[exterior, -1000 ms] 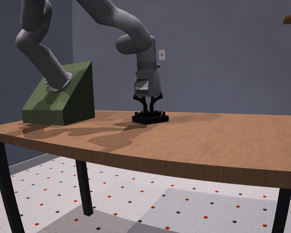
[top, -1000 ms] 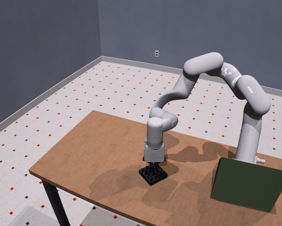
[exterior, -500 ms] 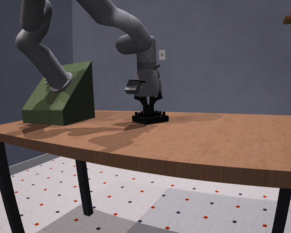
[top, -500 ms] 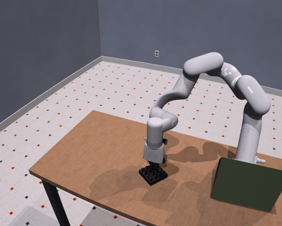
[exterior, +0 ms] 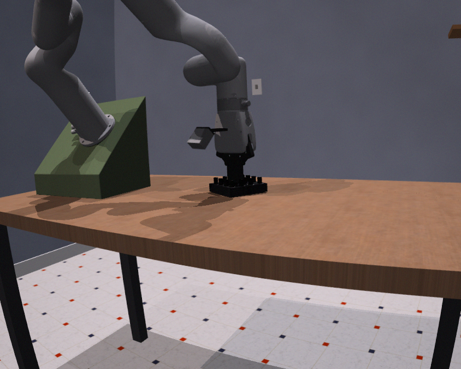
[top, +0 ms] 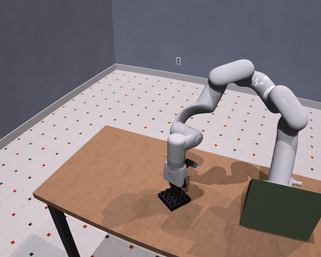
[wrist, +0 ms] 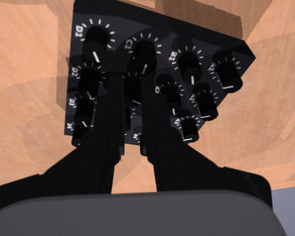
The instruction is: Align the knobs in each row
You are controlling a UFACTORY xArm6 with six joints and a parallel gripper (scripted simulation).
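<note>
The black knob box point(top: 164, 202) point(exterior: 232, 190) point(wrist: 119, 14) stands flat on the table. My gripper point(top: 175, 189) point(exterior: 235, 177) point(wrist: 132, 91) points down over it and is shut on knob C2 point(wrist: 131, 93), whose line points right in the wrist view. There, the lines of knob C1 point(wrist: 144, 56) and knob B1 point(wrist: 189, 64) point down. The line of knob D1 point(wrist: 96, 40) points down and slightly right, like those of D2 and D3. The lines of knobs A1 point(wrist: 228, 74), A2 and A3 lie nearly level. The fingers hide much of C3, C4 and B3. I cannot see the socket.
Neighbouring knobs stand close around the fingers, including D2 point(wrist: 88, 82) and B2 point(wrist: 172, 93). The wooden table point(top: 88, 165) point(exterior: 326, 230) carries the green wedge-shaped arm base point(top: 278, 211) point(exterior: 123, 161), well away from the box.
</note>
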